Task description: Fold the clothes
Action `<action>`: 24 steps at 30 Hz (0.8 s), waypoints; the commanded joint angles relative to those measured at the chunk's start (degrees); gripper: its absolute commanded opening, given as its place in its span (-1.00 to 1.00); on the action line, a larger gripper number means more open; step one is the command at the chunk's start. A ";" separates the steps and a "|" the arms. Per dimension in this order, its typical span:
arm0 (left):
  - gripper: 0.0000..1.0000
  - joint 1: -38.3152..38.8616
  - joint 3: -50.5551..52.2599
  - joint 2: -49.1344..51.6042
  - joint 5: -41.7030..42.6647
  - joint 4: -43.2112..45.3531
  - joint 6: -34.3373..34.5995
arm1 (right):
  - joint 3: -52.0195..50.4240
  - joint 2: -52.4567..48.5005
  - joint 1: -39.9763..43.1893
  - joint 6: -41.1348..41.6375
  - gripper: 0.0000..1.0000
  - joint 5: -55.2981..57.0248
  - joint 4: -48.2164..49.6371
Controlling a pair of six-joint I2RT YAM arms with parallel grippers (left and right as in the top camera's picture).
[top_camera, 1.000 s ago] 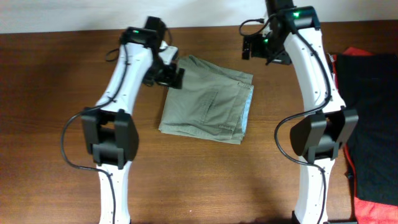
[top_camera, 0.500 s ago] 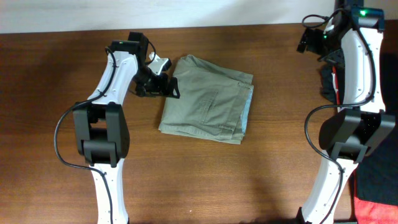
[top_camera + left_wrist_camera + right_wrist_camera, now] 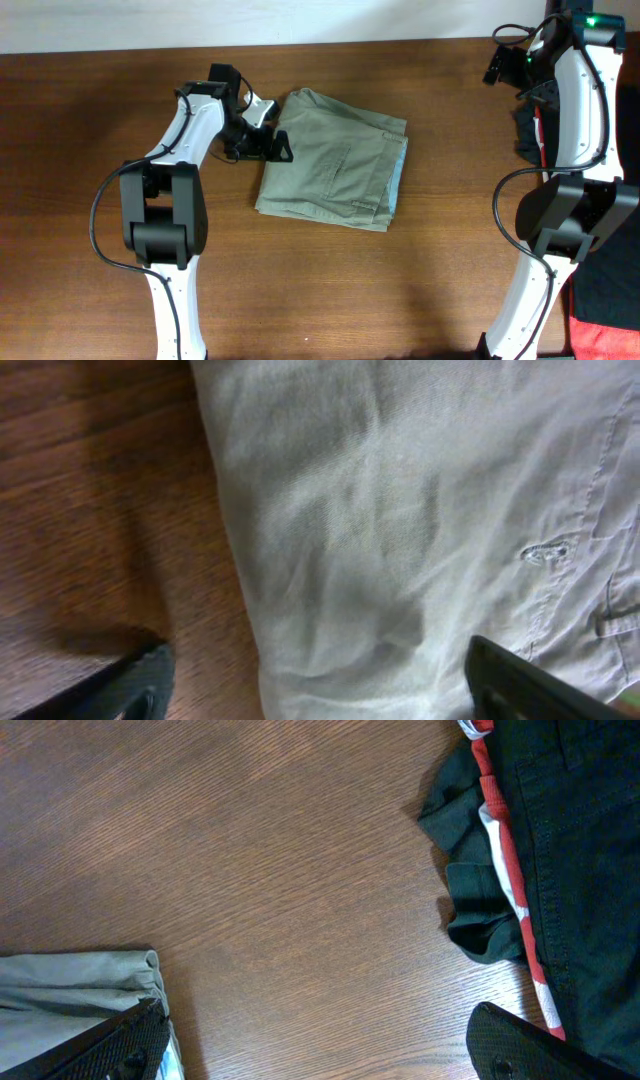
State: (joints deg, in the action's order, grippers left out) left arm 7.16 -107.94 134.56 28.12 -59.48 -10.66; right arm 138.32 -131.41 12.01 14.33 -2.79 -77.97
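The khaki shorts (image 3: 335,165) lie folded into a rough rectangle on the brown table, back centre. My left gripper (image 3: 268,146) is open at their left edge, low over the table. In the left wrist view the wrinkled cloth (image 3: 420,520) fills the centre and right, its edge lying between my spread fingers (image 3: 520,685). My right gripper (image 3: 505,65) is open and empty high at the back right, away from the shorts. In the right wrist view a corner of the shorts (image 3: 80,985) shows at lower left beside one finger (image 3: 120,1045).
A black garment (image 3: 605,190) lies over a red cloth (image 3: 600,335) at the table's right edge; both show in the right wrist view (image 3: 570,840). Bare wood (image 3: 330,290) lies in front of the shorts.
My right arm swung from above the shorts' back right corner out to the far back right. My left gripper shifted slightly along the shorts' left edge. The shorts have not moved.
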 commanded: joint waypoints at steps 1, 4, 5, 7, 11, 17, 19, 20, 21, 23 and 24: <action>0.78 0.37 1.42 0.48 1.57 -0.07 0.74 | 0.55 0.55 0.07 -0.39 0.97 0.72 -0.04; 0.78 1.51 1.42 0.48 2.34 0.28 0.76 | 0.55 0.55 0.07 -0.39 0.97 0.72 -0.02; 0.79 1.95 1.42 0.48 2.34 0.33 0.74 | 0.55 0.55 0.07 -0.39 0.97 0.72 -0.04; 0.69 3.15 1.42 0.48 2.29 0.48 0.74 | 0.55 0.55 0.07 -0.39 0.97 0.72 -0.04; 0.53 4.87 1.97 0.48 1.84 1.20 0.76 | 0.55 0.55 0.07 -0.39 0.97 0.72 -0.04; -0.04 5.07 2.05 0.48 -3.69 2.91 5.27 | 0.55 0.55 0.07 -0.37 0.97 0.72 -0.02; -0.15 5.05 2.05 0.48 -4.17 3.85 5.51 | 0.55 0.55 0.07 -0.39 0.97 0.72 -0.04; -0.27 5.05 2.05 0.48 -4.17 4.61 5.66 | 0.55 0.55 0.07 -0.39 0.97 0.72 -0.04; -0.32 5.05 2.05 0.48 -5.16 5.53 7.32 | 0.55 0.55 0.07 -0.39 0.97 0.72 -0.04; -0.47 4.96 2.05 0.48 -9.27 7.39 11.52 | 0.55 0.55 0.07 -0.39 0.97 0.72 -0.04; -0.56 4.90 2.05 0.48 -11.21 8.26 12.81 | 0.55 0.55 0.07 -0.39 0.97 0.72 -0.04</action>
State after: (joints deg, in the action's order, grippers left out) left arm 12.32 -106.37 134.56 23.31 -53.43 -3.75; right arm 138.32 -131.41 12.01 14.33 -2.79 -77.97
